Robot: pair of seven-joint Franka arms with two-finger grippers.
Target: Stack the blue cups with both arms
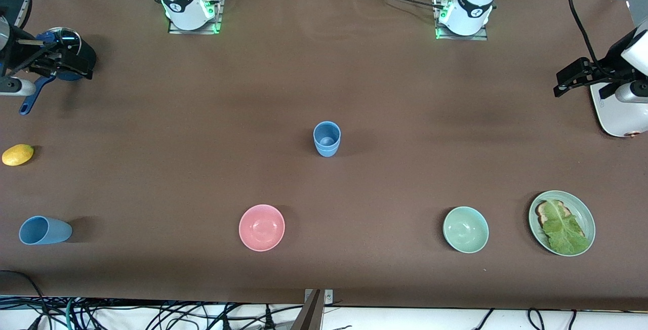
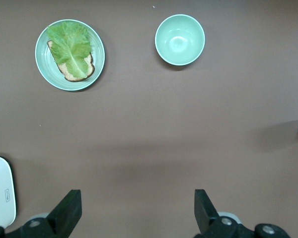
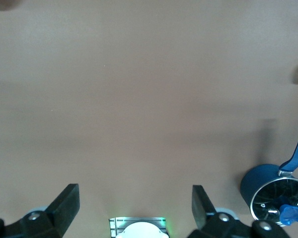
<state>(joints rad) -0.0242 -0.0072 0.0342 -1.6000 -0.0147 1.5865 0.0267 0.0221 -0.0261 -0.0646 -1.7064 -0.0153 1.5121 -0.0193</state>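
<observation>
Cups first: nearest my front camera, one blue cup lies on its side toward the right arm's end; the other blue cup stands upright mid-table, farther off. I see the left gripper raised over bare tabletop, fingers wide apart, holding nothing. The right gripper hangs beside the saucepan, fingers equally wide.

Open tabletop round upright cup
</observation>
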